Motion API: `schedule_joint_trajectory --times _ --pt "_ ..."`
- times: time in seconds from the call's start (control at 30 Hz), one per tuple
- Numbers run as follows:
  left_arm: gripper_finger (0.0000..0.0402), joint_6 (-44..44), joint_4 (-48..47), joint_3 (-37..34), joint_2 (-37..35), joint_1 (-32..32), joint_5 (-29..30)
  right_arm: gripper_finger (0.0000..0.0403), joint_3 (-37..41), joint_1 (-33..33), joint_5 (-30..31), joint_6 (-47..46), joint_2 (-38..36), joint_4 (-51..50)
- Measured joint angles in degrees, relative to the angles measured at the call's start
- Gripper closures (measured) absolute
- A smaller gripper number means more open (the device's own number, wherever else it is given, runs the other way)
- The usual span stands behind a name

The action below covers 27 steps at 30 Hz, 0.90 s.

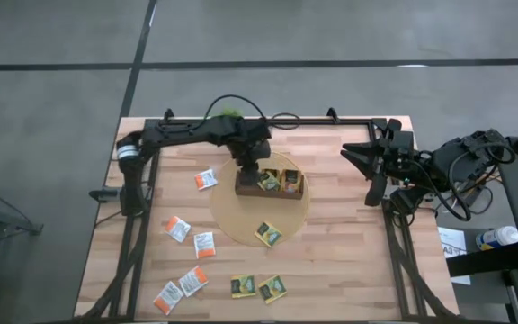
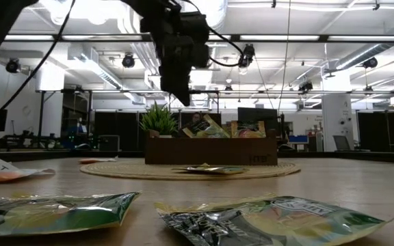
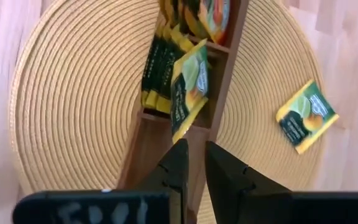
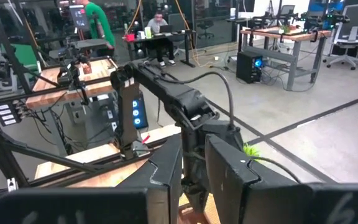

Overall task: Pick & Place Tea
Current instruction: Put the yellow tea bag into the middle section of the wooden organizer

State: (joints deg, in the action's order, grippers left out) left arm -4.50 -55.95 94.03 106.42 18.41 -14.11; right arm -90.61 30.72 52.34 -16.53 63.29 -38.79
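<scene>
Tea sachets lie in three places: several stand in the brown compartment tray (image 1: pixel 270 184) on the round woven mat (image 1: pixel 232 220), one dark green-and-yellow sachet (image 1: pixel 268 234) lies flat on the mat in front of the tray, and the rest are scattered on the wooden table (image 1: pixel 349 261) toward its near-left corner, orange-and-white ones (image 1: pixel 178 229) and two more green ones (image 1: pixel 257 287). The left gripper (image 3: pixel 192 158) hangs above the tray's end compartment, its fingers nearly together with only a slim gap and nothing between them. A green sachet (image 3: pixel 189 87) leans on the divider just ahead of the fingertips. Loose sachets lie nearer the left arm. The right gripper (image 1: pixel 367 166) waits at the table's right edge, jaws nearly closed.
</scene>
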Motion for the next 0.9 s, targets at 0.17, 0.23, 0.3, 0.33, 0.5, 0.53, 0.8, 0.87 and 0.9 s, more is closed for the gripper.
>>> schedule_joint_trajectory --times 0.17,0.23,0.3,0.33,0.5,0.53,0.8,0.87,0.9 --pt "0.0355 3.2 6.1 -8.5 -3.6 0.6 -0.7 0.0335 0.0 0.0 0.0 0.0 0.0 0.0" --pt "0.0355 4.1 8.4 -11.9 -4.5 1.0 -2.3 0.0335 0.0 0.0 0.1 0.0 0.0 0.0" --pt "0.0355 4.3 11.2 -15.2 -5.4 1.3 -4.0 0.0335 0.0 0.0 0.1 0.0 0.0 0.0" --pt "0.0355 4.1 12.6 -16.7 -5.9 1.4 -4.8 0.0335 0.0 0.0 0.1 0.0 0.0 0.0" --pt "0.0355 2.1 19.4 -22.5 -8.1 1.8 -8.2 0.0335 0.0 0.0 0.1 0.0 0.0 0.0" --pt "0.0355 2.1 20.3 -23.3 -8.3 1.8 -8.8 0.0335 0.0 0.0 0.1 0.0 0.0 0.0" --pt "0.0306 3.0 20.9 -23.9 -9.0 1.9 -10.7 0.0335 0.0 0.0 0.1 0.2 0.0 0.0" --pt "0.0279 3.0 21.0 -23.9 -9.1 1.9 -10.2 0.0335 0.0 0.0 0.1 0.2 0.0 0.0" --pt "0.0265 2.9 21.0 -23.9 -9.1 1.9 -9.7 0.0335 0.0 0.0 0.1 0.2 0.0 0.0"
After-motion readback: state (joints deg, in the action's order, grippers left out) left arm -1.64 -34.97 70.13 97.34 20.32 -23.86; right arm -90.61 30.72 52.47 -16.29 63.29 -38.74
